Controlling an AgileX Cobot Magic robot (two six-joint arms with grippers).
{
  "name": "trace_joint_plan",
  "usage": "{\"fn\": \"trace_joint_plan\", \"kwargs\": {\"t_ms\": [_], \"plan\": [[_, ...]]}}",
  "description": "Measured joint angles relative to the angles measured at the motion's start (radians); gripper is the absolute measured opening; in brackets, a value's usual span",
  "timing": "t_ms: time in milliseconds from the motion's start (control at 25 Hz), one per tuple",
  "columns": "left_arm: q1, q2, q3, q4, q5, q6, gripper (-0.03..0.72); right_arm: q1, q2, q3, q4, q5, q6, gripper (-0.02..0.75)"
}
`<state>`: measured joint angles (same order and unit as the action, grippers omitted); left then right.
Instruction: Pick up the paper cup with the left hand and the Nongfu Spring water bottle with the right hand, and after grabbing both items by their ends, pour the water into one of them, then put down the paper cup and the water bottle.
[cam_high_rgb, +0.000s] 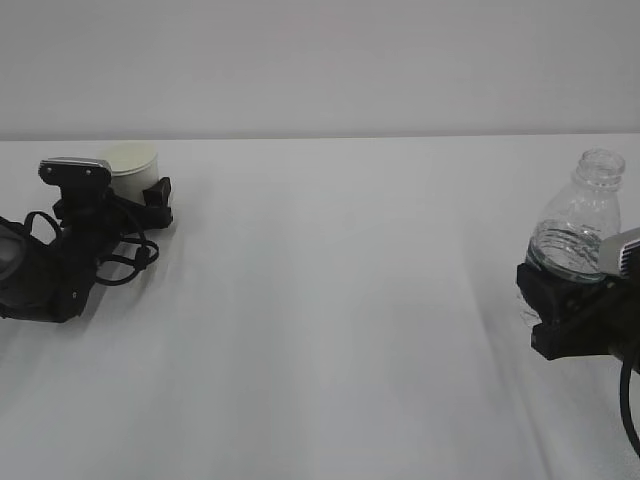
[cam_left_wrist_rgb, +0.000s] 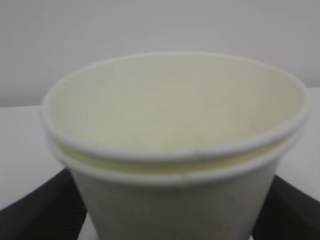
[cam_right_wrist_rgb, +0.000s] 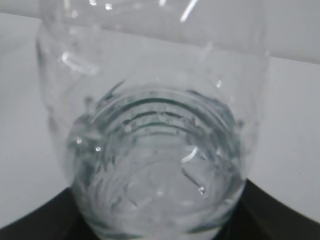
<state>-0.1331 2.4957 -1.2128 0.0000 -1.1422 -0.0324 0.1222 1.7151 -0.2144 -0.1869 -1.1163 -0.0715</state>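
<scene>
Exterior view: left claw (cam_high_rgb: 150, 195), spread, flanks the cream-white tapered paper cup (cam_high_rgb: 133, 170); right claw (cam_high_rgb: 545, 290) pinches the clear ribbed plastic bottle (cam_high_rgb: 578, 230). Press the left claw together first, then lift both upright.

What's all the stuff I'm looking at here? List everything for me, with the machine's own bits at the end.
Cream-white tapered paper cup: one by the side view, though the close-up shows two rolled rims, perhaps two nested; cream-white; far left of the table, between the left fingers.
Small clear ribbed plastic bottle: one, colourless, capless; far right, upright, between the right fingers.
Clear water: colourless, inside the bottle.
White table: one, white, under everything.
Plain wall: pale grey, behind the table.
Left hand: one, black with a silver-grey block and loose cables; low at the left, around the cup.
Right hand: one, black with a light grey block; at the right edge, around the bottle's lower part.
</scene>
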Motion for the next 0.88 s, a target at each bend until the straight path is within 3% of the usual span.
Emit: {"fn": "trace_joint_plan", "kwargs": {"t_ms": [880], "plan": [[0.0,0.0,0.0,0.027,0.0,0.0,0.664,0.0,0.0,0.0,-0.002,0.0,0.0,0.429]]}}
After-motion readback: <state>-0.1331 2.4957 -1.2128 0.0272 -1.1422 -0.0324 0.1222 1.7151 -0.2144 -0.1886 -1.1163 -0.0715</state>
